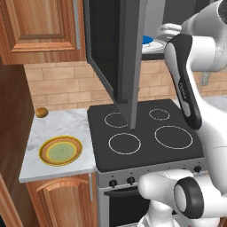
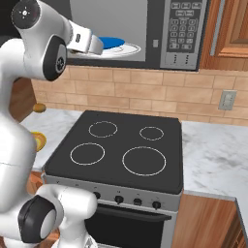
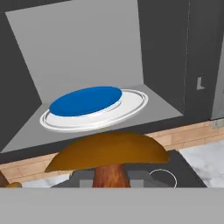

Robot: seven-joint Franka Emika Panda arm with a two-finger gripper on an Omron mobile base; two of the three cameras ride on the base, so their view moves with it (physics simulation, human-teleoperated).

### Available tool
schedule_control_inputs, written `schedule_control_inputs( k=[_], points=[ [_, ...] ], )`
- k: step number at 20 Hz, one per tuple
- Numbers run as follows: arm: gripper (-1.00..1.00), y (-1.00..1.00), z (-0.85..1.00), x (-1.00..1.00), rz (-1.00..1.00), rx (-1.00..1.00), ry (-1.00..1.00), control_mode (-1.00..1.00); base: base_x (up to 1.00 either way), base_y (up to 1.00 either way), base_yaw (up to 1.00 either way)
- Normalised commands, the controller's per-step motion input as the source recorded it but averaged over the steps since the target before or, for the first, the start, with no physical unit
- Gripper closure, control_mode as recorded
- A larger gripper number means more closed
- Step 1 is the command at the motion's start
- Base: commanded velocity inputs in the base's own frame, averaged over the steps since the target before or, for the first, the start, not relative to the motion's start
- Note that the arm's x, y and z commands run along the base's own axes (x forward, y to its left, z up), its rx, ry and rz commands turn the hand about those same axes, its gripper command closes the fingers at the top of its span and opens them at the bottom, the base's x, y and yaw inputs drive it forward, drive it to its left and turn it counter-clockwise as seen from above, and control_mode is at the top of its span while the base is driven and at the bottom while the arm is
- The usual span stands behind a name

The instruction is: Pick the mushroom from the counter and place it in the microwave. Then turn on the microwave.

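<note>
My fingers pinch the mushroom (image 3: 109, 158), its smooth brown cap domed over a reddish stem, just outside the open microwave (image 3: 87, 52). Inside, a round blue plate (image 3: 85, 100) sits on the glossy white turntable (image 3: 131, 107).

Premises: a domestic kitchen, rendered. Evidence: a black stovetop (image 2: 121, 147) with four white rings and front knobs, an oven door below it; a wall-mounted microwave (image 2: 181, 34) with keypad; marble counter (image 1: 62, 128) on wooden cabinets (image 1: 37, 29); tan brick backsplash (image 2: 145, 94) with a wall outlet (image 2: 226, 100).
</note>
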Motion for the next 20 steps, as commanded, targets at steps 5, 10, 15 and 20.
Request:
schedule_control_inputs(
  k=[5, 10, 15, 20],
  points=[
    [1.0, 0.14, 0.0, 0.31, 0.08, -0.01, 0.0, -1.0, 0.0, 0.0, 0.0],
    [1.0, 0.17, 0.0, 0.37, 0.09, -0.01, 0.0, -1.0, 0.0, 0.0, 0.0],
    [1.0, 0.1, 0.0, 0.41, 0.06, -0.04, 0.0, -1.0, 0.0, 0.0, 0.0],
    [1.0, 0.02, 0.0, 0.43, 0.01, -0.05, 0.0, -1.0, 0.0, 0.0, 0.0]
  ],
)
